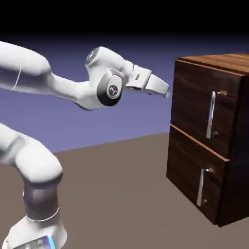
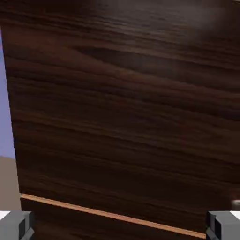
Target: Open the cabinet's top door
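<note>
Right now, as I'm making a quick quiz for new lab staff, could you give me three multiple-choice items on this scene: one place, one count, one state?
1. Where is the top door?
A) Below the lower door
B) Above the lower door
C) Lying on the ground

2. How many silver bar handles show in the exterior view?
A) One
B) Four
C) Two

3. What state are the fingers in?
A) Open, holding nothing
B) Shut on a handle
C) Shut, holding nothing

Key:
1 B: the top door sits over the lower door.
2 C: the upper handle and the lower handle.
3 A: the fingers stand wide apart with nothing between them.
</note>
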Tool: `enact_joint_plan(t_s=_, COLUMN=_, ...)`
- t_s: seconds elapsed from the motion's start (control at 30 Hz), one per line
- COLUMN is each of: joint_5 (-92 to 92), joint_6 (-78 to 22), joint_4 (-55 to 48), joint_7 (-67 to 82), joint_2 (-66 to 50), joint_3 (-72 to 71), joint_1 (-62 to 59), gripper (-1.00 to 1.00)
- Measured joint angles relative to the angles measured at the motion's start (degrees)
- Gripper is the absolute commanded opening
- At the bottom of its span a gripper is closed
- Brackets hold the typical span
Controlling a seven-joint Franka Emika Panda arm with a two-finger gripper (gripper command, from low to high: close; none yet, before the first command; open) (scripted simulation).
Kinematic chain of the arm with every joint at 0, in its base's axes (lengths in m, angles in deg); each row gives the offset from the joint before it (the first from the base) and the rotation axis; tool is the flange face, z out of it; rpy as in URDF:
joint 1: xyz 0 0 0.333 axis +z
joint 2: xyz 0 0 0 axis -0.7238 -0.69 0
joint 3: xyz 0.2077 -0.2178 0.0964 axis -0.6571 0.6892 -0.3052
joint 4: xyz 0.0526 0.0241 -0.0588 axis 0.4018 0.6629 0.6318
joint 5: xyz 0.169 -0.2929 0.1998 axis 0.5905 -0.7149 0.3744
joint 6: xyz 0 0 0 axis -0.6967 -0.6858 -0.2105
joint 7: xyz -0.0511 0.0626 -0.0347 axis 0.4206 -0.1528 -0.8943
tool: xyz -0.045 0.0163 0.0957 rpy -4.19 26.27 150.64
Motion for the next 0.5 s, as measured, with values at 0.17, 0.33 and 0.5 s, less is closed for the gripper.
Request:
enact_joint_plan(t_s=0.17, joint_5=-12.5, joint_6=-1.6, joint_4=-1.9, joint_7=-5.8, joint_2=4.8, joint_3=6.4, joint_1=5.6, gripper=0.0)
enact_joint_plan(t_s=0.33, joint_5=-24.9, joint_6=-3.2, joint_4=-3.8, joint_7=-11.7, joint_2=9.6, joint_3=12.7, joint_1=11.2, gripper=0.0)
enact_joint_plan(t_s=0.5, joint_5=-37.4, joint_6=-4.8, joint_4=-5.7, joint_7=-17.5, joint_2=14.4, joint_3=19.1, joint_1=16.8, gripper=0.0)
